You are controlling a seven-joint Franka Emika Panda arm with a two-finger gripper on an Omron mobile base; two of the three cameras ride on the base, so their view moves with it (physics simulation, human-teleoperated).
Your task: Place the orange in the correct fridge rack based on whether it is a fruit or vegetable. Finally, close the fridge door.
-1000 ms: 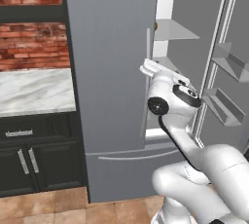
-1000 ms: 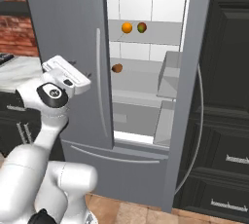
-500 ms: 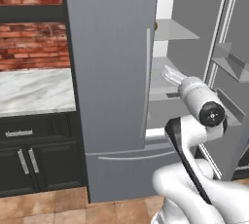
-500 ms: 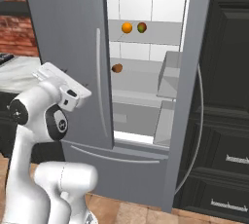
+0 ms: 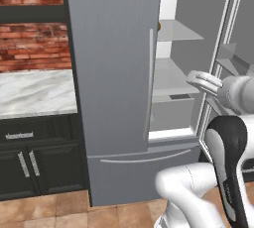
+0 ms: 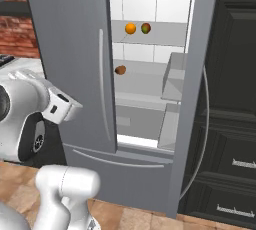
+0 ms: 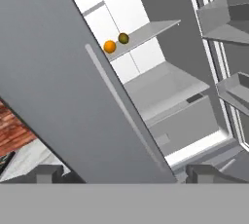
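The orange (image 6: 130,28) (image 7: 110,46) rests on the fridge rack (image 6: 167,35) (image 7: 148,30), the higher pale grey shelf, right beside a greenish-yellow round fruit (image 6: 146,28) (image 7: 123,38). My gripper (image 7: 127,174) (image 6: 74,109) (image 5: 194,79) hangs outside the fridge, in front of the closed left door and well below and short of the orange. Its fingertips (image 7: 47,174) stand wide apart with nothing between them, so it is open.
The right fridge door (image 6: 200,74) (image 5: 233,48) stands wide open, with door bins on its inner side. A brown round item (image 6: 120,70) lies on the shelf one level down. Dark cabinets (image 6: 232,124) flank the fridge on the right. A marble counter (image 5: 34,93) lies to the left.
The arm has swung. The hand has dropped lower in the right base view and shifted right in the left base view. The orange has stayed on the rack.
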